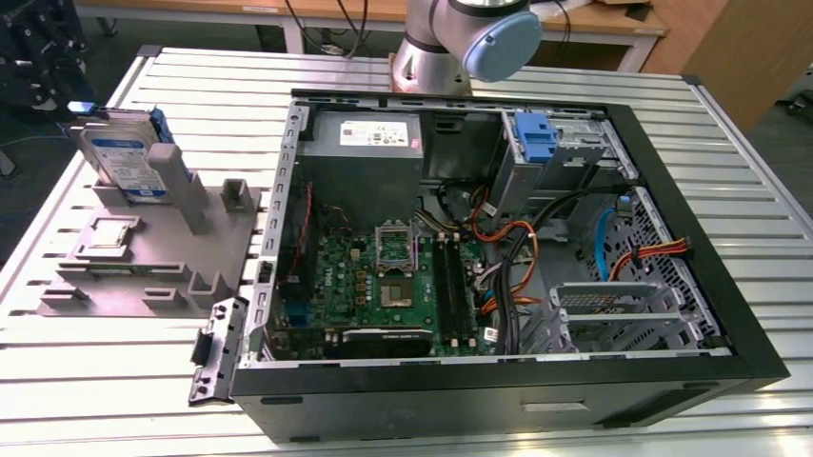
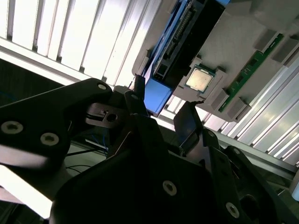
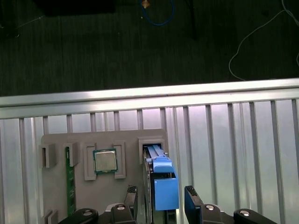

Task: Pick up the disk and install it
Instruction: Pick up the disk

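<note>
Spotter: Black fingers sit closest to the lens in both wrist views. They are about half open with nothing clamped, so the gripper is released and empty.

Logger: Noted. Where is the disk?

Spotter: It stands on edge in a slot of the grey fixture block, by the table's edge on the exterior view's left, toward the far corner. Its blue carrier end faces up. In the first wrist view that blue end shows in the gap between the fingers, lower down. I judge them apart, not touching.

Logger: Neighbours on the block?

Spotter: A processor chip and a green memory stick, each in its own recess beside the disk's slot. A tall grey post stands just beside the disk.

Logger: Case?

Spotter: The open computer case sits mid-table, apart from the block, and loose cables cross its interior.

Logger: Risks from here?

Spotter: My read — a finger arriving off-centre could land on the post or the slot wall instead of flanking the carrier. A pinch on the blue plastic alone may flex it, and the disk could tilt and bind in its slot. Inside the case, those cables could snag a carried disk.
</note>
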